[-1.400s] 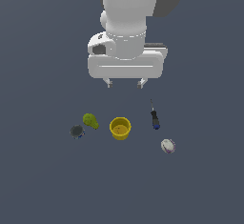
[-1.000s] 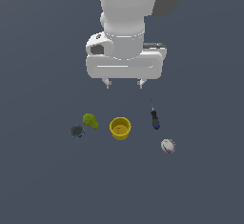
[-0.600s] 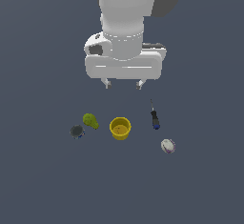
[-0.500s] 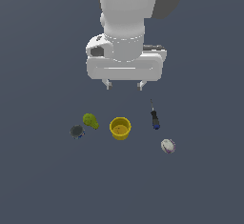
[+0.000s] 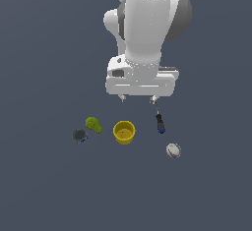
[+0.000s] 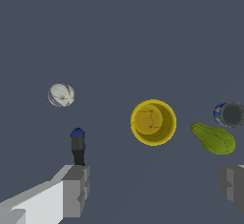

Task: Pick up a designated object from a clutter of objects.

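The white arm is hanging over the dark tabletop point(image 5: 44, 186), with its hand point(image 5: 138, 99) spread wide and gripping nothing; the two short fingertips point(image 5: 153, 99) are pointing down, well apart from each other. In the wrist view the two grey pads point(image 6: 76, 190) are sitting at opposite edges of the picture with open tabletop between them.

The screwdriver point(image 5: 159, 122) is lying on the tabletop just below the finger on the exterior view's right, its thin shaft reaching toward that finger and its black handle with the blue end pointing away from the arm. In the wrist view the screwdriver point(image 6: 78, 146) is showing just beyond one pad, the blue cap farthest from it; whether the pad is touching the shaft cannot be told.

The rest of the clutter is lying in a loose row. The yellow cup point(image 5: 124, 132) is standing upright and open, to the exterior view's left of the screwdriver. Farther left the green pear point(image 5: 93, 124) is lying on its side, with the dark round can point(image 5: 79, 135) just beside it. The white marked ball point(image 5: 173, 150) is resting apart, nearer the camera and to the exterior view's right of the screwdriver.
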`<action>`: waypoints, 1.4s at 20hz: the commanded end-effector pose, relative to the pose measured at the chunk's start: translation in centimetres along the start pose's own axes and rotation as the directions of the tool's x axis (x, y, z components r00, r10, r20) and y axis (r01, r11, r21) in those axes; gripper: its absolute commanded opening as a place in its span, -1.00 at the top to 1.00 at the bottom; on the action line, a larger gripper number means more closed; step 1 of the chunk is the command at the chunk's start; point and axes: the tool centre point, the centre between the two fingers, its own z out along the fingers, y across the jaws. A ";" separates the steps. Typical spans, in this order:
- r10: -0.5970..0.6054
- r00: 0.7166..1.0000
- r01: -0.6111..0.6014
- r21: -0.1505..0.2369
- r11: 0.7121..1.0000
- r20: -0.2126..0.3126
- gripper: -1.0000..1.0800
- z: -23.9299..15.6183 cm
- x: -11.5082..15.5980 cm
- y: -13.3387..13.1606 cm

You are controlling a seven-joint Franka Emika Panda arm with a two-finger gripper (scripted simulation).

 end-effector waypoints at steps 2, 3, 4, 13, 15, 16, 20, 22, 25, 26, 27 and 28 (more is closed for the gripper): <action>-0.006 1.000 0.006 -0.007 1.000 0.006 -0.92 3.1 -0.8 -2.0; -0.007 1.000 0.007 -0.008 1.000 0.007 -0.92 4.1 -1.1 -2.6; -0.010 1.000 0.010 -0.010 1.000 0.009 -0.92 5.2 -1.5 -3.3; -0.035 0.999 0.036 -0.015 0.999 0.025 -0.92 14.3 -6.6 -9.1; -0.041 0.999 0.041 -0.014 0.999 0.028 -0.92 15.8 -7.8 -10.1; -0.043 0.999 0.044 -0.013 0.999 0.030 -0.92 16.5 -8.4 -10.5; -0.052 0.998 0.052 -0.009 0.999 0.036 -0.92 18.6 -10.5 -11.9; -0.055 0.998 0.056 -0.007 0.998 0.038 -0.92 19.4 -11.3 -12.4; -0.059 0.997 0.059 -0.005 0.998 0.041 -0.92 20.2 -12.2 -12.9; -0.060 0.997 0.060 -0.005 0.998 0.042 -0.92 20.4 -12.4 -13.0; -0.060 0.997 0.061 -0.004 0.998 0.042 -0.92 20.6 -12.6 -13.1; -0.060 0.997 0.061 -0.004 0.998 0.042 -0.92 20.6 -12.7 -13.1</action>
